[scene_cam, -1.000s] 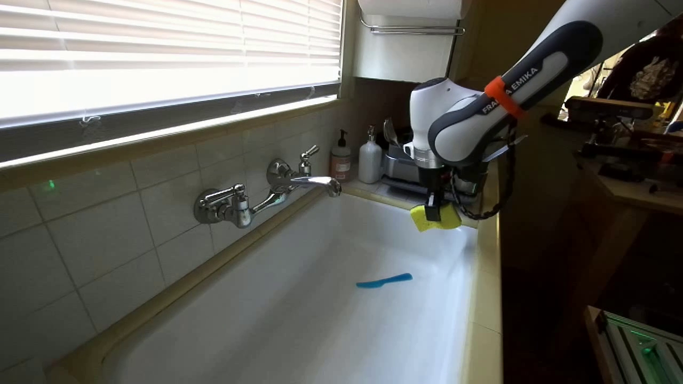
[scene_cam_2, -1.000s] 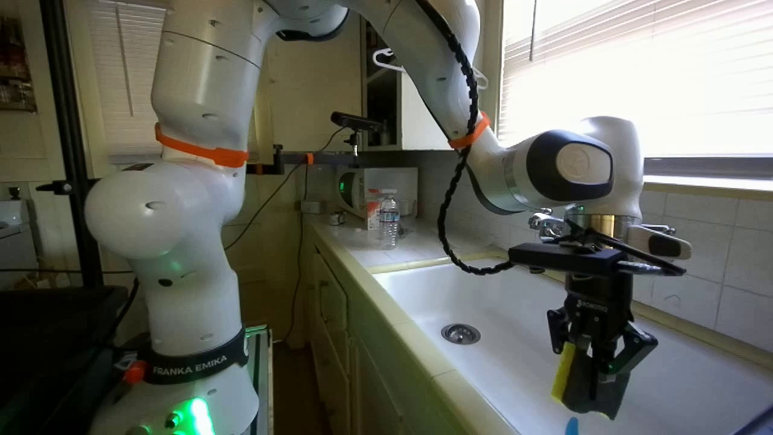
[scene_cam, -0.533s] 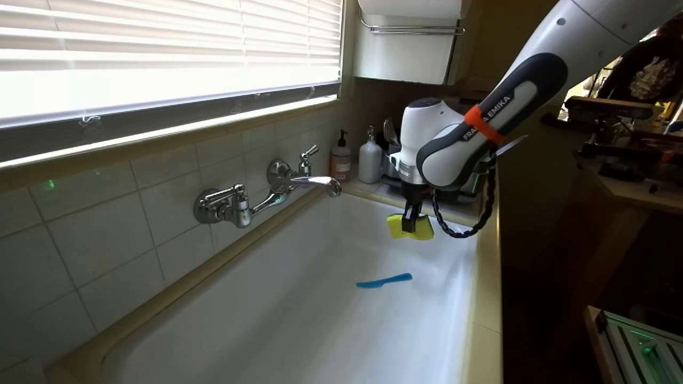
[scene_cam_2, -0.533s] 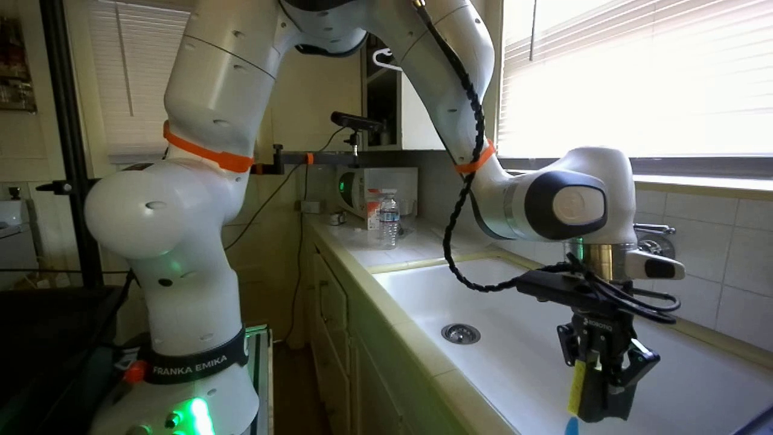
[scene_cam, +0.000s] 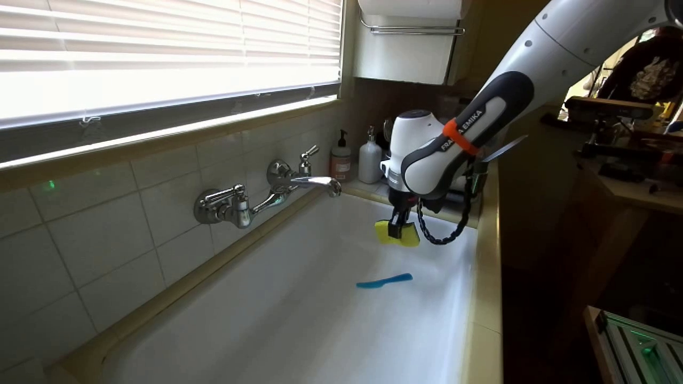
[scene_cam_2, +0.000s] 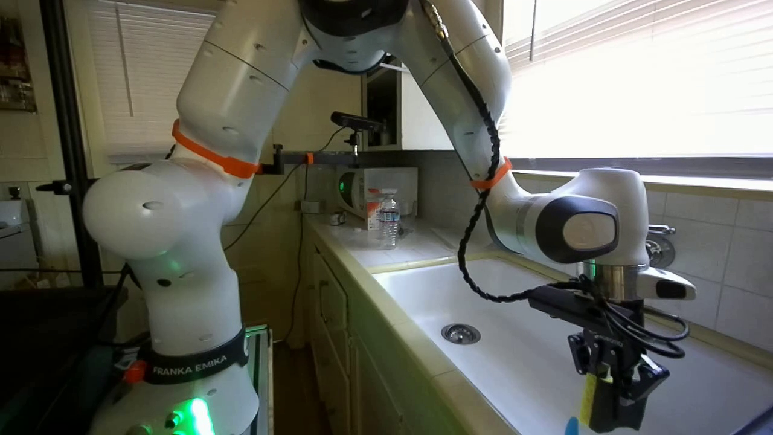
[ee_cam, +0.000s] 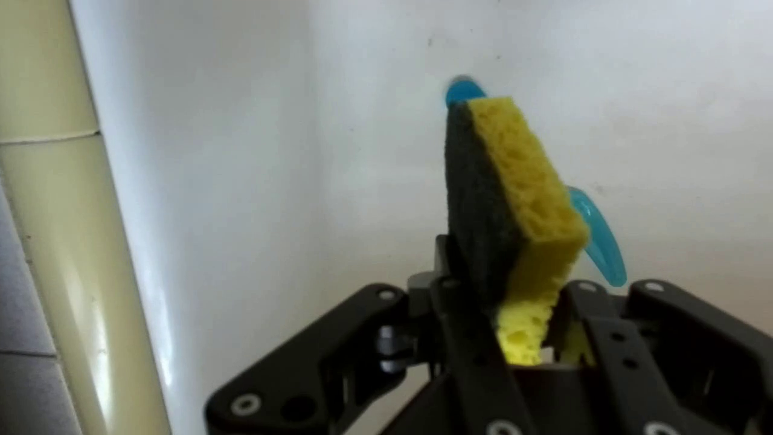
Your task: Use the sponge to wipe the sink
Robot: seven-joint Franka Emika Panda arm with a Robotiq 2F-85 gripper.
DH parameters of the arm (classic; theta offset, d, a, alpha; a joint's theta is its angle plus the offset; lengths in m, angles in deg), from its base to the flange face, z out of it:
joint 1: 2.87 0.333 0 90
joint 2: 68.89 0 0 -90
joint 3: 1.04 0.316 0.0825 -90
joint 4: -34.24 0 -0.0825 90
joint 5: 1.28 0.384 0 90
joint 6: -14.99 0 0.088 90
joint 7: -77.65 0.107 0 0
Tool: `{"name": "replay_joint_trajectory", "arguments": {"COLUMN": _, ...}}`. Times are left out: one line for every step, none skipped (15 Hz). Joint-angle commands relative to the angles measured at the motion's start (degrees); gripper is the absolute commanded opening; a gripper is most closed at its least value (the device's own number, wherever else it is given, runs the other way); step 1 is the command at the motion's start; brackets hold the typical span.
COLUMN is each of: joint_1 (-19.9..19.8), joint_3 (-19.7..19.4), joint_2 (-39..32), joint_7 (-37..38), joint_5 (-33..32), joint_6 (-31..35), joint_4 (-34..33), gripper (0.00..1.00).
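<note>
The sponge [scene_cam: 410, 235], yellow with a dark scouring layer, hangs in the air over the far end of the white sink [scene_cam: 299, 304]. My gripper [ee_cam: 513, 284] is shut on it, one finger against the dark face and the other on the yellow side. In the wrist view the sponge [ee_cam: 531, 181] stands on edge, slightly tilted, sticking out past the fingers. An exterior view shows only a yellow strip of the sponge [scene_cam_2: 586, 400] beside its dark side. No contact between sponge and basin is visible.
A blue plastic knife [scene_cam: 384, 281] lies on the basin floor, below the sponge. The chrome faucet [scene_cam: 315, 184] juts over the basin from the tiled wall. Soap bottles [scene_cam: 370, 160] stand behind the far rim. The drain [scene_cam_2: 461, 333] sits at the opposite end.
Arm and sponge have come lower, and toward the faucet wall side of the basin. The grip on the sponge looks the same throughout. The blue knife has stayed put.
</note>
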Motion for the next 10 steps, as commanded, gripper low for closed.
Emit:
{"name": "replay_joint_trajectory", "arguments": {"joint_1": -1.2, "joint_3": 1.2, "joint_2": -1.9, "joint_7": -1.4, "joint_5": 1.7, "joint_6": 1.1, "joint_4": -1.8, "gripper": 0.47}}
{"name": "replay_joint_trajectory", "arguments": {"joint_1": -1.1, "joint_3": 1.2, "joint_2": -1.8, "joint_7": -1.3, "joint_5": 1.6, "joint_6": 1.3, "joint_4": -1.8, "gripper": 0.56}}
{"name": "replay_joint_trajectory", "arguments": {"joint_1": -1.2, "joint_3": 1.2, "joint_2": -1.6, "joint_7": -1.3, "joint_5": 1.6, "joint_6": 1.5, "joint_4": -1.7, "gripper": 0.62}}
{"name": "replay_joint_trajectory", "arguments": {"joint_1": -1.1, "joint_3": 1.3, "joint_2": -1.4, "joint_7": -1.2, "joint_5": 1.6, "joint_6": 1.5, "joint_4": -1.6, "gripper": 0.71}}
{"name": "replay_joint_trajectory", "arguments": {"joint_1": -1.1, "joint_3": 1.4, "joint_2": -1.1, "joint_7": -1.4, "joint_5": 1.7, "joint_6": 1.7, "joint_4": -1.5, "gripper": 0.77}}
{"name": "replay_joint_trajectory", "arguments": {"joint_1": -1.0, "joint_3": 1.4, "joint_2": -0.9, "joint_7": -1.3, "joint_5": 1.6, "joint_6": 1.9, "joint_4": -1.3, "gripper": 0.84}}
{"name": "replay_joint_trajectory", "arguments": {"joint_1": -1.0, "joint_3": 1.6, "joint_2": -0.5, "joint_7": -1.3, "joint_5": 1.6, "joint_6": 2.2, "joint_4": -1.0, "gripper": 0.93}}
{"name": "replay_joint_trajectory", "arguments": {"joint_1": -1.1, "joint_3": 1.9, "joint_2": 0.1, "joint_7": -1.5, "joint_5": 1.9, "joint_6": 2.4, "joint_4": -0.4, "gripper": 0.99}}
{"name": "replay_joint_trajectory", "arguments": {"joint_1": -1.1, "joint_3": 2.2, "joint_2": 0.6, "joint_7": -1.6, "joint_5": 2.2, "joint_6": 2.6, "joint_4": 0.0, "gripper": 1.0}}
{"name": "replay_joint_trajectory", "arguments": {"joint_1": -1.3, "joint_3": 2.6, "joint_2": 1.4, "joint_7": -1.9, "joint_5": 2.6, "joint_6": 2.7, "joint_4": 0.6, "gripper": 1.0}}
